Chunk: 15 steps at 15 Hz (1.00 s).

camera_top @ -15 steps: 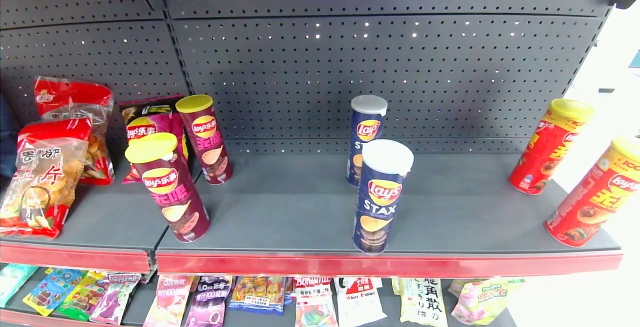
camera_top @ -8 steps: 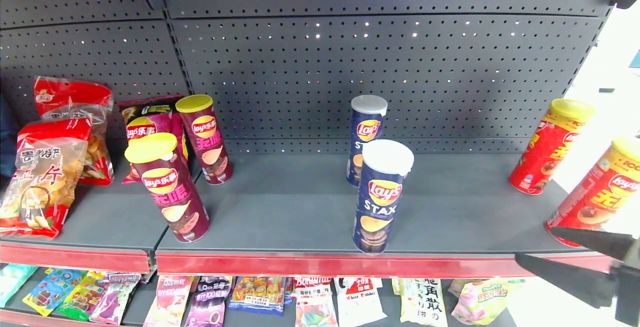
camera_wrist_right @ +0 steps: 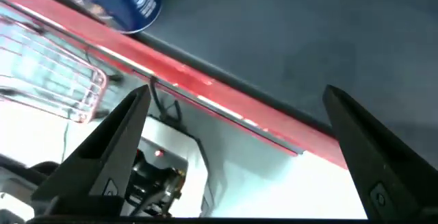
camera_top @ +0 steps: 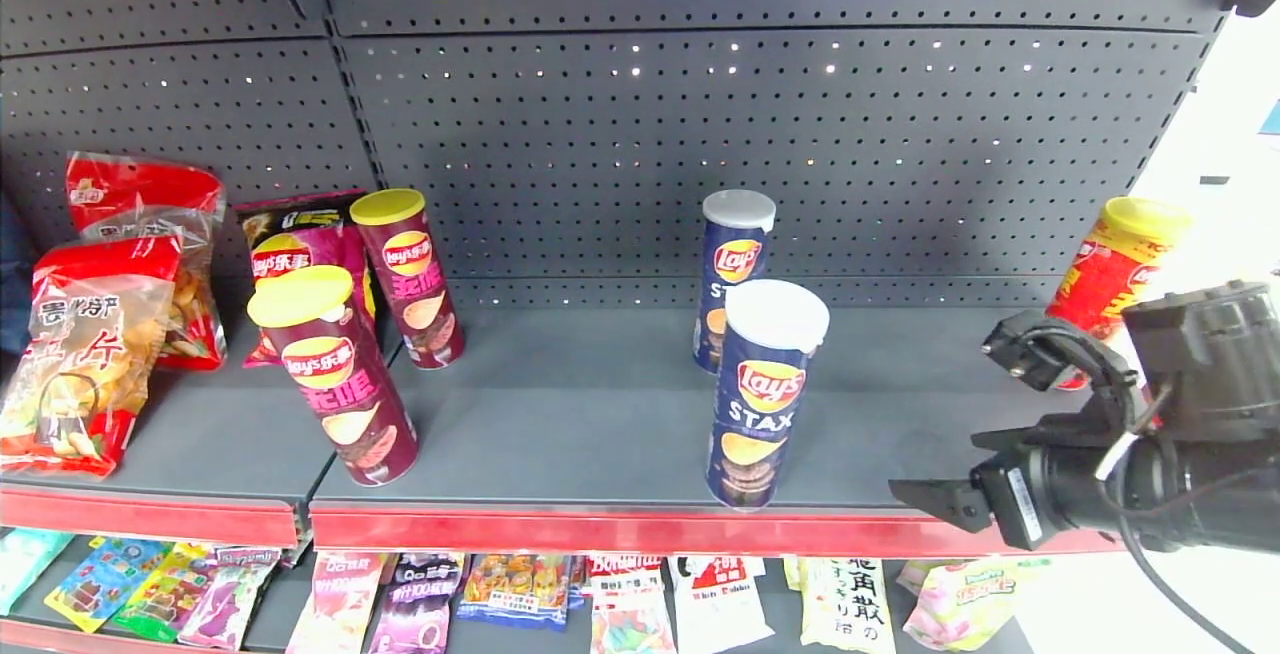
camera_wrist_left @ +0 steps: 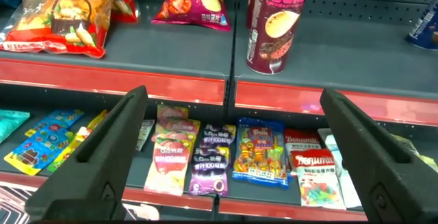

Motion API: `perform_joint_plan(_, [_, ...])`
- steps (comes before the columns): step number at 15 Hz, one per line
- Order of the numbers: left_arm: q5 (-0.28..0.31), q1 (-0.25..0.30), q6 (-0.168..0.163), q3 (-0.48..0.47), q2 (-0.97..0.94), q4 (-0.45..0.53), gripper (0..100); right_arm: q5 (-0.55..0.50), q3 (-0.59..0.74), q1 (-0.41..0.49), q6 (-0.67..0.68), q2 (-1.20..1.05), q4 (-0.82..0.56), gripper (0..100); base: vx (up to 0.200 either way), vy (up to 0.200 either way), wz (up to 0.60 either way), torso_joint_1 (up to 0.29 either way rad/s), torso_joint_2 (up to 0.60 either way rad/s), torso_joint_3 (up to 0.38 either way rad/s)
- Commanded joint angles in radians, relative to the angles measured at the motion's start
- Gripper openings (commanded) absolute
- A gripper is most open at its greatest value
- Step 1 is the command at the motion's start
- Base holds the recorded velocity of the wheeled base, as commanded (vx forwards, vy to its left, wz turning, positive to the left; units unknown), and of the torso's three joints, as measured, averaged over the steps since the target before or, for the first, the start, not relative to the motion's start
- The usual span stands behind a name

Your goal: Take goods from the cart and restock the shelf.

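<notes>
Black right gripper point(camera_top: 940, 469) is hovering right of the navy white-lidded cardboard chip tube point(camera_top: 765, 394) standing on the grey metal shelf point(camera_top: 600, 414), jaws wide, empty. I'm guessing it's spread for tube girth.

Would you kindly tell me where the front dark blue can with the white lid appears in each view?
Head view: the front blue can stands upright mid-shelf, close behind the red shelf edge.
Left wrist view: a blue base cut off beyond the maroon can, probably the rear blue can, not certain.
Right wrist view: its base sits just behind the red shelf edge.
Shared landmark: the red shelf edge.
</notes>
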State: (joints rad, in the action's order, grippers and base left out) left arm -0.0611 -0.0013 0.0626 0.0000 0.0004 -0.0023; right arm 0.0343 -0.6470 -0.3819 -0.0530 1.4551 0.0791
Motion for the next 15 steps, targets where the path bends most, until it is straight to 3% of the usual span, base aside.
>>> perform_joint_plan(1, [0.000, 0.000, 0.000, 0.000, 0.000, -0.001, 100, -0.053, -0.028, -0.040, -0.001, 0.120, 0.045, 100, 0.000, 0.000, 0.00, 0.000, 0.00, 0.000])
perform_joint_plan(8, [0.000, 0.001, 0.000, 0.000, 0.000, -0.001, 100, -0.171, -0.094, -0.114, 0.001, 0.243, 0.062, 100, 0.000, 0.000, 0.00, 0.000, 0.00, 0.000])
perform_joint_plan(15, [0.000, 0.000, 0.000, 0.000, 0.000, -0.001, 100, -0.174, -0.143, -0.143, 0.004, 0.298, 0.068, 100, 0.000, 0.000, 0.00, 0.000, 0.00, 0.000])
